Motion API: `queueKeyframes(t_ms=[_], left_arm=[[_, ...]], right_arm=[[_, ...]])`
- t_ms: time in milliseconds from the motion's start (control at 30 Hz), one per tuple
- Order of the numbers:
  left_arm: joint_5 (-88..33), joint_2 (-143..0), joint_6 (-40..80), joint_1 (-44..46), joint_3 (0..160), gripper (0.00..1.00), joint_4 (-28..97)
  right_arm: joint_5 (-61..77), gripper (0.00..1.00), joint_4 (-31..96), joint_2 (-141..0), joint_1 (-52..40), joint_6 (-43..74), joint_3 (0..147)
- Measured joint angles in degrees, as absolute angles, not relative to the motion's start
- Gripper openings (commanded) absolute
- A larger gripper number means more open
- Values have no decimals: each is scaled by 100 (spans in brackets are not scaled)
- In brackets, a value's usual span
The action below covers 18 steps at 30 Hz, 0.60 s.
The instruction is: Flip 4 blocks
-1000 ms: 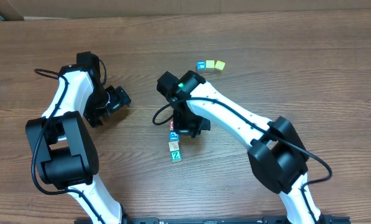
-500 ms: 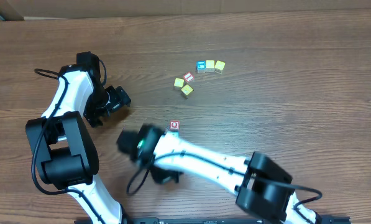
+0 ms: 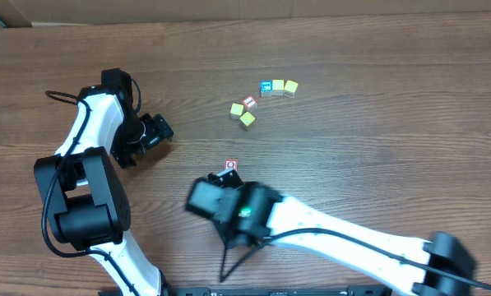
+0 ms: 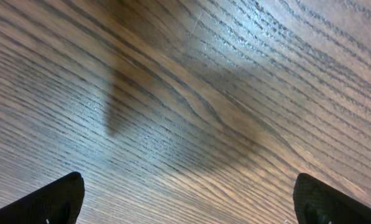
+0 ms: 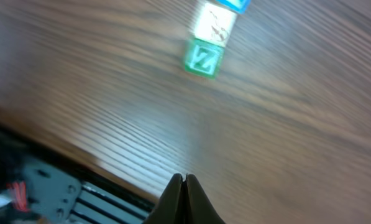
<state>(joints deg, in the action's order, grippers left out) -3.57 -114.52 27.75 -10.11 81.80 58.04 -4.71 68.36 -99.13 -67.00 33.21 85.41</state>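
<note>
So far: I cannot tell from the faces how many of the four cubes are already turned; none is held or lifted at this moment.
Red cube: the small red-framed wooden cube with the letter Q (image 3: pixel 231 166) lies at the back end of the row on the brown wood-grain worktop (image 3: pixel 393 123), just above the blurred right arm, letter face up.
Rest of the row: in the right wrist view the green wooden cube with the letter Z (image 5: pixel 203 58) touches the pale whitish wooden cube (image 5: pixel 214 26), and behind it the edge of the blue wooden cube (image 5: pixel 233 5) shows at the top border. In the overhead view the arm hides these three.
Right gripper (image 5: pixel 185 183): jaws clenched together, nothing between them, tips above bare worktop near its front edge, apart from the green cube.
Left gripper (image 3: pixel 150 133): jaws released wide, only bare wood between the fingertips (image 4: pixel 54 199); it is well apart from all four cubes.
Other cubes: the group of plain yellow, red-faced and blue-faced small cubes (image 3: pixel 247 120) lies further back, not part of the work.
Left to do: I judge that at least some flips remain, because no cube shows a clear sign of being turned.
</note>
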Motion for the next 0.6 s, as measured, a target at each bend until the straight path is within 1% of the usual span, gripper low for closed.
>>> queueKeyframes(t_ms=[67, 133, 267, 400, 600], left_arm=[[-357, -11452, 2775, -1011, 8180, 100, 5804], [-357, -11452, 2775, -1011, 8180, 100, 5804], [-355, -11452, 2775, -1011, 8180, 100, 5804], [-357, -11452, 2775, -1011, 8180, 100, 5804], [-355, -11452, 2775, -1011, 8180, 100, 5804]], right_arm=[[-187, 4, 6097, -9616, -6517, 3013, 7985], [-54, 4, 5754, -9546, -6353, 2810, 7583], [67, 4, 5743, -9564, -6001, 2611, 7185], [154, 4, 5363, -9577, -5677, 2628, 7188], [213, 4, 5059, -9990, -5741, 2910, 7188]])
